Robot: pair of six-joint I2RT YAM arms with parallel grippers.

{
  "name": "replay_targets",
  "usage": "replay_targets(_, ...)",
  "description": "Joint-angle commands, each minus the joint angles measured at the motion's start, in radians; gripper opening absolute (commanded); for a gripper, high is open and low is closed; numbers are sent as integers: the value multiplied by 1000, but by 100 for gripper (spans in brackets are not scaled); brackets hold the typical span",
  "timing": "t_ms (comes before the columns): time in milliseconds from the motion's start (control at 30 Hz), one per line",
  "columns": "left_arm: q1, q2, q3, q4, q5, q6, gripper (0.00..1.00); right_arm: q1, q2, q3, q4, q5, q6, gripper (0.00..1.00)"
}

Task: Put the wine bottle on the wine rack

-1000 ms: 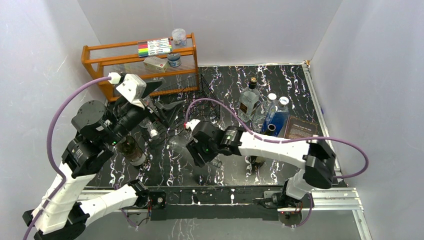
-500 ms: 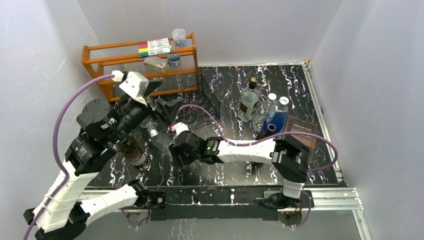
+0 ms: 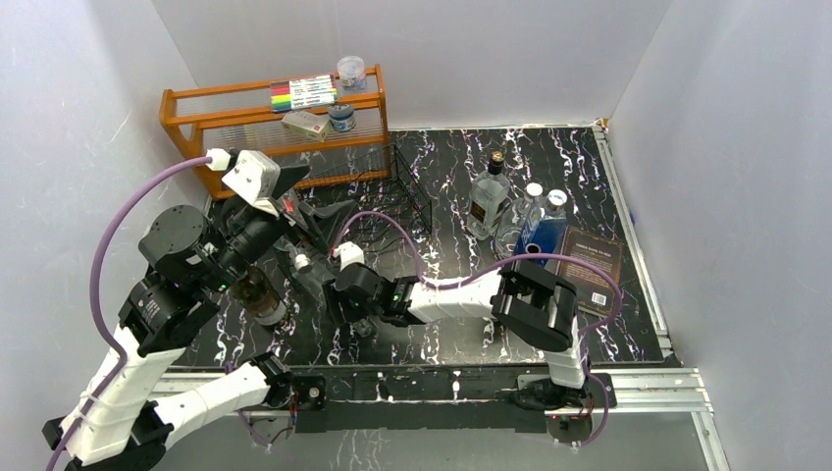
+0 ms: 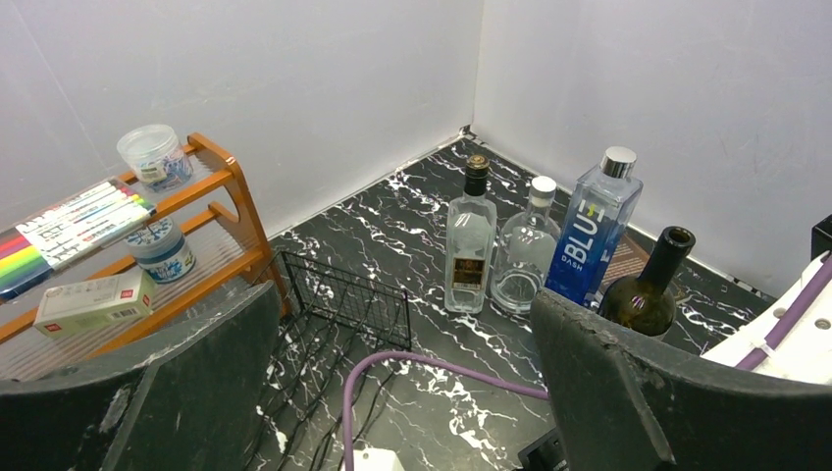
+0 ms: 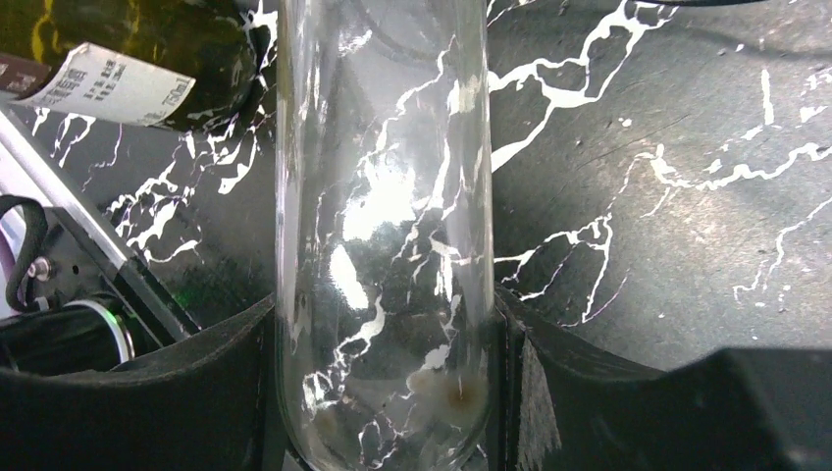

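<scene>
The right hand grips a clear glass bottle, held level low over the near-left tabletop, beside a standing dark labelled wine bottle. The left hand hangs wide open. The black wire wine rack stands farther back.

White walls, black white-veined tabletop

The top camera is looking down from above and behind the arm bases, taking in the whole surface. The left wrist camera is gazing out past the left pincer, sharing the orange shelf and standing bottles ahead of it with the top view. The right wrist camera is sitting very close over the clear bottle inside the right pincer.
</scene>
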Motion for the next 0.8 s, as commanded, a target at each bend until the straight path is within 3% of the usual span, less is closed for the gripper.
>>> replay_targets(0,1,1,5,-15,-7,-13,98,-4,-12,15,186,75,13,0)
replay_targets(600,1,29,51,-67,-33,4,98,-76,177,167,287,51,-10,0)
replay_targets(767,1,29,43,-70,-35,10,98,-76,210,180,310,48,-5,18)
